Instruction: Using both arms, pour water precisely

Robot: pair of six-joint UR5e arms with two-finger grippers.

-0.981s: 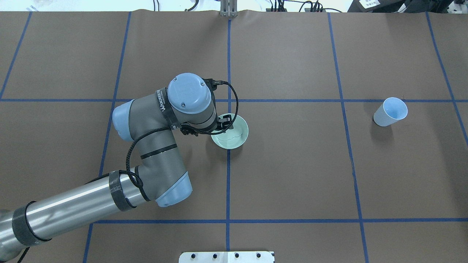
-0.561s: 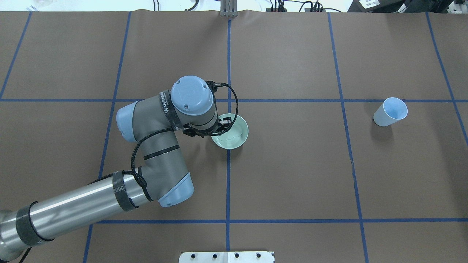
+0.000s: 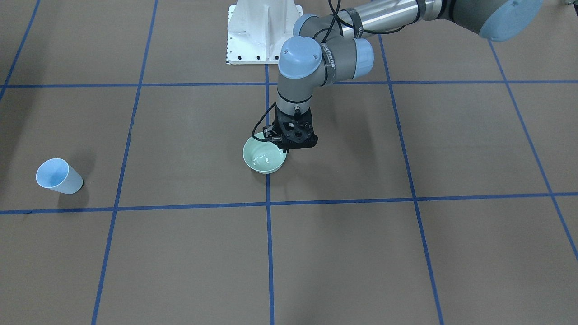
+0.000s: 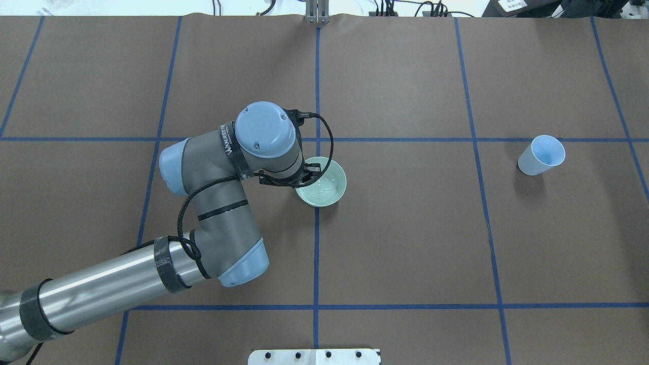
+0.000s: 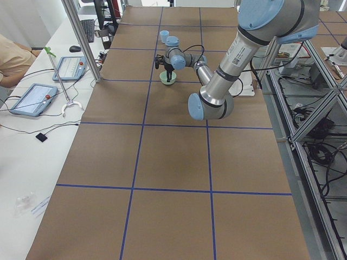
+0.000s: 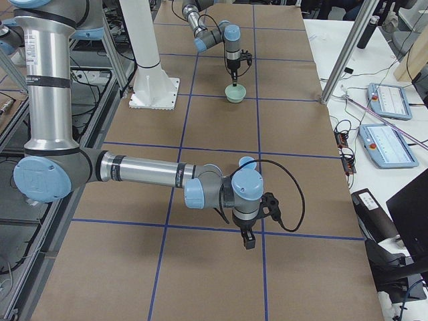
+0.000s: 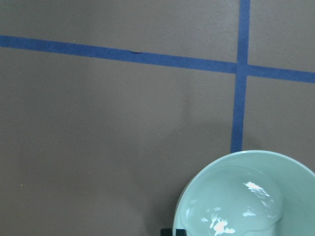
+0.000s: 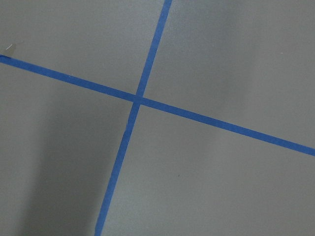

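left tool (image 3: 286,150): its fingertips are lost against the rim of the mint-green bowl (image 3: 264,161). Overhead, the wrist covers it, so grip or gap cannot be told.
right tool (image 6: 248,239): seen only from the surface's right end, too small to read its jaws.
mint-green bowl: cut off by the left wrist view's bottom and right edges. Overhead, its left rim lies under the left arm (image 4: 223,203).
water (image 7: 231,209): only white glints; depth cannot be told.
pale-blue cup (image 6: 247,161): from the right end, mostly hidden behind the right arm (image 6: 134,170); from the left end, tiny.
pedestal (image 3: 262,36): top cut off.
left arm: its shoulder is beyond the overhead view's lower-left corner.
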